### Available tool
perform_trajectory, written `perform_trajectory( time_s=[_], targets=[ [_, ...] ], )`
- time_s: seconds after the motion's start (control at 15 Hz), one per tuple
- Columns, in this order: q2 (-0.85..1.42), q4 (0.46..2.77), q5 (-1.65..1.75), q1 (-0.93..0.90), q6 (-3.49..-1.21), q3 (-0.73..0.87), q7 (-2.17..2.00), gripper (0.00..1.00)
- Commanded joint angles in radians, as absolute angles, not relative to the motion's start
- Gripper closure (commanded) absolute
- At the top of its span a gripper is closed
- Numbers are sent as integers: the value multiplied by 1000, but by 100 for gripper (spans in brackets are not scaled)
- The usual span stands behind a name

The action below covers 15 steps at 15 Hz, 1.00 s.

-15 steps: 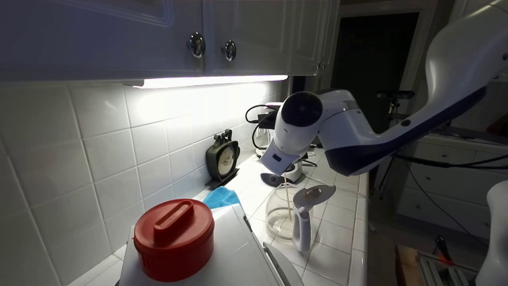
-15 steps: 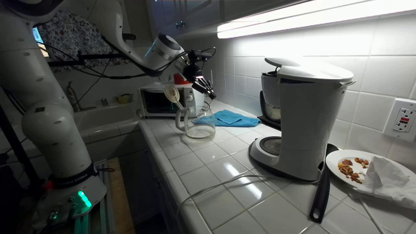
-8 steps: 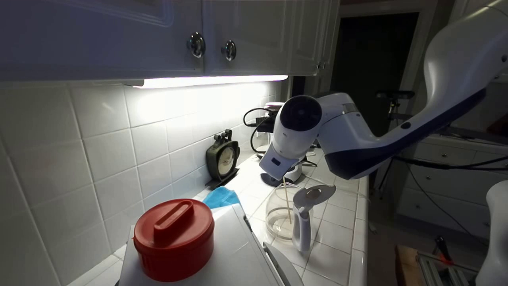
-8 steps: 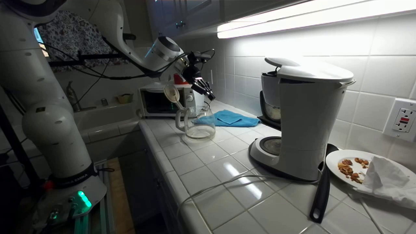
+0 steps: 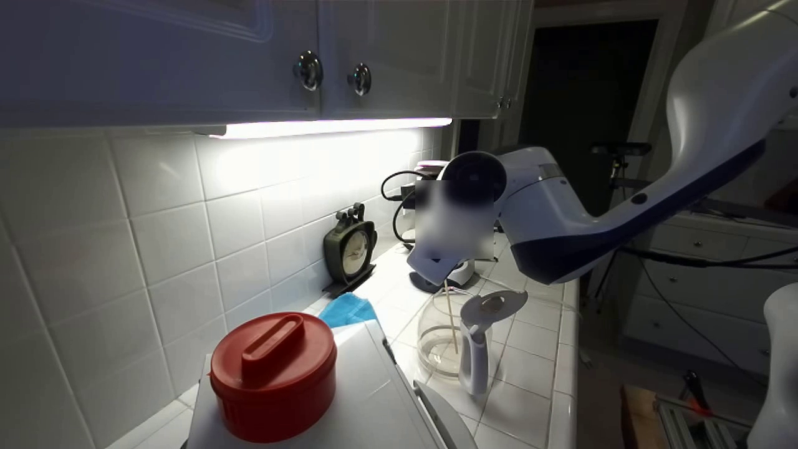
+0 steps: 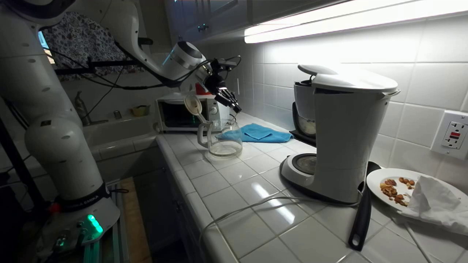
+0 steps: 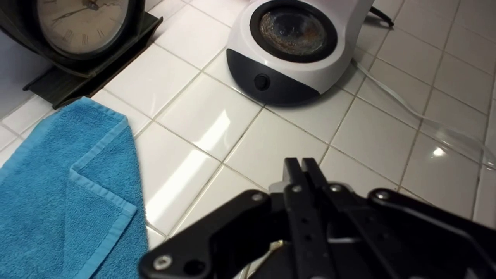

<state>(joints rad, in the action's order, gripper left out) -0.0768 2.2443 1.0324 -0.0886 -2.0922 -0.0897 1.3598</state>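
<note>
Thin, straight, pale stick (image 5: 451, 318), held by its upper end; slanting slightly from vertical, reaching down through the open mouth of a clear carafe (image 6: 225, 144); lower end visible through the glass in an exterior view; impossible to tell whether touching the bottom. Round-bellied carafe, standing upright on white counter tiles (image 6: 237, 173); fitted with a white handle (image 5: 476, 362) and a lid (image 6: 192, 104) tilted back wide open.
</note>
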Motion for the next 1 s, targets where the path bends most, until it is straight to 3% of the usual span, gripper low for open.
perform_trajectory(
  time_s=[0.0, 0.93],
  targets=[
    [-66, 2246, 1060, -98, -2084, -95, 1353, 95],
    [-8, 2226, 1144, -88, -2090, -82, 1310, 96]
  ],
)
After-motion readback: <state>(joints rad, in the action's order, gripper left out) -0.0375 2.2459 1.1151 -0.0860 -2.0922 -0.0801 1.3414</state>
